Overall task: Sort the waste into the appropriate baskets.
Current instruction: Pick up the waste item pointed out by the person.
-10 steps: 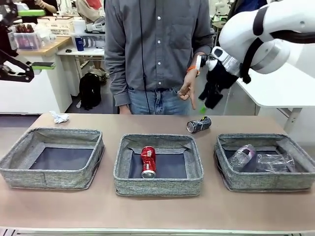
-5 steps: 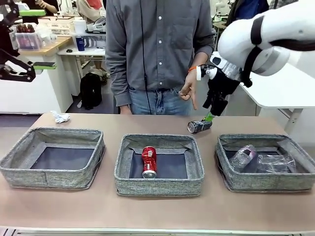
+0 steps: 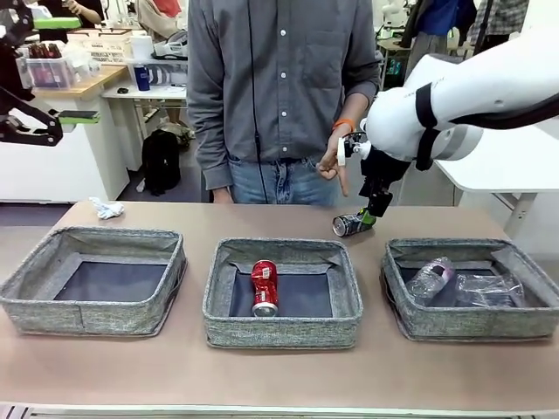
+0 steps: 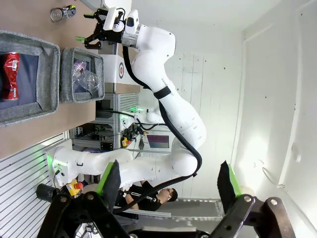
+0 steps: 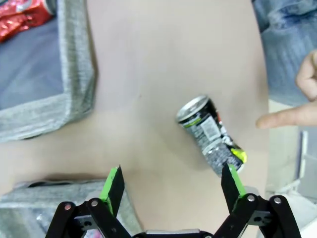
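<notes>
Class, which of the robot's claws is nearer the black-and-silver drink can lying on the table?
Right. The right claw hovers open just over the black-and-silver drink can; the left claw hangs open, high up and far off to the left.

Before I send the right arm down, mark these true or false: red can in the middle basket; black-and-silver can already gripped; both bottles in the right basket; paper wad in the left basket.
1. The red drink can lies in the middle basket. True.
2. The right gripper grips the black-and-silver drink can. False: the can lies on its side on the table, with the gripper open over it.
3. Both clear plastic bottles are in the right basket. True.
4. The paper wad is in the left basket. False: it sits on the table beyond that basket's far rim.
</notes>
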You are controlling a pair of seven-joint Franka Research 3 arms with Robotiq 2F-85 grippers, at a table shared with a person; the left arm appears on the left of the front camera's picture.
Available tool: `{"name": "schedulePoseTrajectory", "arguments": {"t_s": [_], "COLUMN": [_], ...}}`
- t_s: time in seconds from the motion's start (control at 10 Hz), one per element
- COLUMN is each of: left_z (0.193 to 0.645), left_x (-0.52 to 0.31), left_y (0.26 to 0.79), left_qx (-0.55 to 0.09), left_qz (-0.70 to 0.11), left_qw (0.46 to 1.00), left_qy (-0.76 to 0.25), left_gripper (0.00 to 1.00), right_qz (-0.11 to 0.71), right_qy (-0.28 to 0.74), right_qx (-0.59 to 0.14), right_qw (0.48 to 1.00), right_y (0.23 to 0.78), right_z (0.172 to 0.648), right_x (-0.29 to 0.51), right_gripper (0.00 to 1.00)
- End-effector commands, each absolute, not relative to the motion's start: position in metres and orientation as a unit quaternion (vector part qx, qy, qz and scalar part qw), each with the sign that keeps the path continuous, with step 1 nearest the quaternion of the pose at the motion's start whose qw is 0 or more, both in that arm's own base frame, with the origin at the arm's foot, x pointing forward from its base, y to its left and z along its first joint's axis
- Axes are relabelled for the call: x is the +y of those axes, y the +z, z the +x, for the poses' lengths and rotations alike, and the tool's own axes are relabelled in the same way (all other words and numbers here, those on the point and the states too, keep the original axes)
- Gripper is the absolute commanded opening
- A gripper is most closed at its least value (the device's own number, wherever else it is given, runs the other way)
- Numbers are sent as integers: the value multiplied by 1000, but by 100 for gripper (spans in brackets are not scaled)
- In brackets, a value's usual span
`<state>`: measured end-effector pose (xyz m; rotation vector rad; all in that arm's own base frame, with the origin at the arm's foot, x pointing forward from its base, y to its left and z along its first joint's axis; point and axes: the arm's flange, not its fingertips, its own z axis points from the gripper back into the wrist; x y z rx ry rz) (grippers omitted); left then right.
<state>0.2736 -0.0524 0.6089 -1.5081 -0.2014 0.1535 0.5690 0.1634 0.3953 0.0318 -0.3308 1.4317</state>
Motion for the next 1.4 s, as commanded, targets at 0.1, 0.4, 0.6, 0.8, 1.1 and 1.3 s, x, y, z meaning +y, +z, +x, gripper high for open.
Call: {"name": "schedulePoseTrajectory", "arguments": {"t_s": [0.1,0.4,0.6,0.8,1.1,1.3], "left_z": [273,273,273,273,273,273], "left_x": [-56,-56,-56,-56,-56,-56], "left_y": [613,613,613,613,613,613], "left_qx": [-90,-90,-90,-90,-90,-90], "left_qz": [-690,-690,-690,-690,-690,-690], "left_qw": [714,714,714,714,714,714], "left_qy": [70,70,70,70,70,70], "left_gripper": [100,100,100,100,100,100], "right_qz": [10,-11,-13,-10,3,5], "right_qy": [683,681,667,674,685,689], "right_qx": [-154,-184,-197,-192,-185,-175], "right_qw": [714,708,718,714,705,703], "right_y": [360,335,326,323,313,309], "right_z": [583,594,599,604,615,613], "right_x": [156,158,156,159,170,174], "right_gripper": [100,100,100,100,100,100]}}
